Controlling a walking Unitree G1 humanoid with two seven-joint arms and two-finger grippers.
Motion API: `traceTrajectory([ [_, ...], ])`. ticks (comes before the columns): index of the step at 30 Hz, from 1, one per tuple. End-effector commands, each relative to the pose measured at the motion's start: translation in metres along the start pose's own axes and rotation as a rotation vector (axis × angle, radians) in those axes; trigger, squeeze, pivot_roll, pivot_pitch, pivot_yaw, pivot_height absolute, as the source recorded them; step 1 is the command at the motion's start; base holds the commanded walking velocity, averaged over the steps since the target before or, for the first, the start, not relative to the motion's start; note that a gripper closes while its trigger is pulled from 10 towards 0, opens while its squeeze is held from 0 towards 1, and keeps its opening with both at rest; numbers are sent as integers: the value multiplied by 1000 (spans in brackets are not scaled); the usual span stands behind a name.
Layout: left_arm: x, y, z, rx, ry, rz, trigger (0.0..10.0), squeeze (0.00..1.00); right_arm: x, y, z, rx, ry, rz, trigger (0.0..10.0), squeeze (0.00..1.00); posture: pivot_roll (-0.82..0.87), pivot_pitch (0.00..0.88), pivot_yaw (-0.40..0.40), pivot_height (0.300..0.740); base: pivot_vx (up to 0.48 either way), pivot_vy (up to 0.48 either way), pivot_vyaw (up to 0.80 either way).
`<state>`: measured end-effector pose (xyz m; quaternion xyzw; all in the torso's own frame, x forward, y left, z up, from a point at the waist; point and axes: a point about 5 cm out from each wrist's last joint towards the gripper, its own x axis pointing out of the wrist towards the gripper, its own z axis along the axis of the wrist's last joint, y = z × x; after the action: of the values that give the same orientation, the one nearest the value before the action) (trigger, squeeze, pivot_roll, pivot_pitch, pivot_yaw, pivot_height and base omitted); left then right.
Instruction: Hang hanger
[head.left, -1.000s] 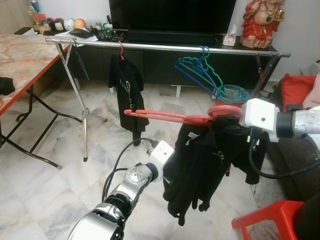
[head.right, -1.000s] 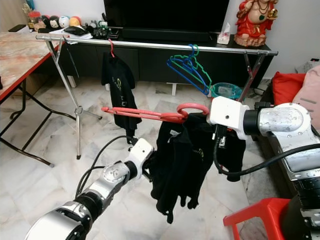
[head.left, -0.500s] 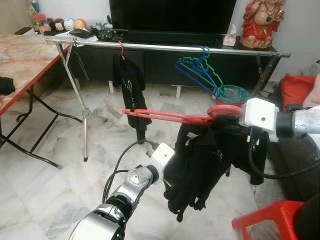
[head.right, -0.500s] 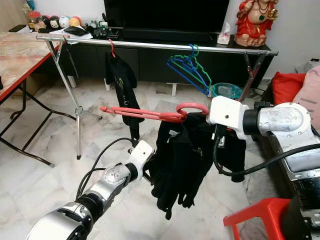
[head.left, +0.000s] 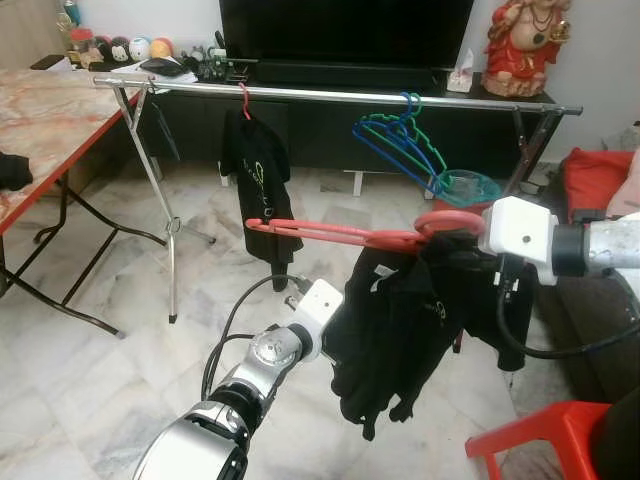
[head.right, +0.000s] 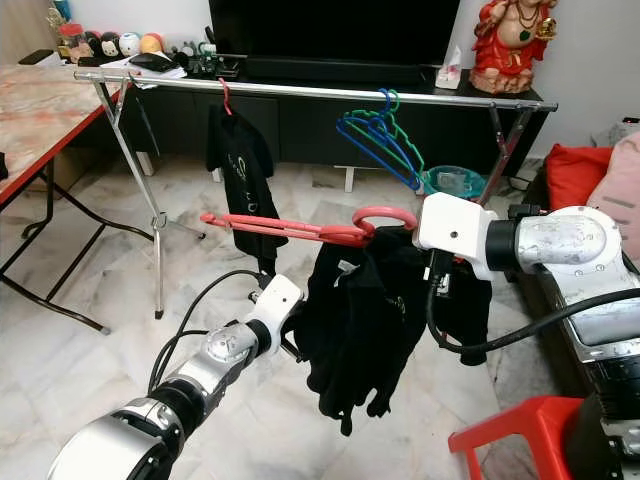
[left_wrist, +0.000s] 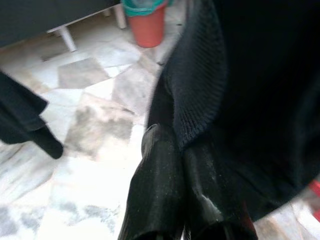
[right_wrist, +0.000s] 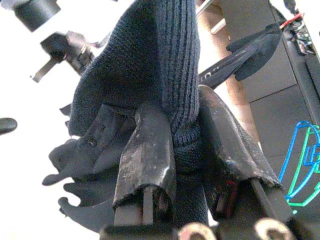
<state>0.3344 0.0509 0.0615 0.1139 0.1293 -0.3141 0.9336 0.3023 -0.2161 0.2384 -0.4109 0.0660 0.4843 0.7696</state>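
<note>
Your right gripper (right_wrist: 180, 150) was clamped on the dark knit of the black garment (head.left: 400, 320), one finger (right_wrist: 147, 155) pressed on each side of a bunched fold. That garment hung from the red hanger (head.left: 340, 235), which you held out level in front of the robot, hook end next to the white wrist block of the right arm and the long end reaching toward the robot's left. The hanger was well short of the metal rail (head.left: 330, 95) and not touching it.

Your left gripper (left_wrist: 185, 195) sat low, its two fingers (left_wrist: 157, 180) pressed together with the lower edge of the garment's knit between them.

On the rail, another black garment (head.left: 255, 170) hung from a red hook near the robot's left end, and a cluster of blue and green hangers (head.left: 400, 145) hung further toward the right. A red stool (head.left: 545, 440) stood at the lower right on the marble floor (head.left: 90, 370).
</note>
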Motion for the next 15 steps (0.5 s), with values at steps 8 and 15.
traceTrajectory([
  [8, -9, 36, -1, -86, 46, 163, 0, 0, -2, 8, -41, -18, 267, 10, 0, 0, -89, 0, -11, 740, 0, 0, 0],
  [15, -15, 46, -6, -97, 63, 189, 0, 0, 0, 17, -55, -2, 322, 36, 0, 0, -81, 0, -12, 740, 0, 0, 0],
])
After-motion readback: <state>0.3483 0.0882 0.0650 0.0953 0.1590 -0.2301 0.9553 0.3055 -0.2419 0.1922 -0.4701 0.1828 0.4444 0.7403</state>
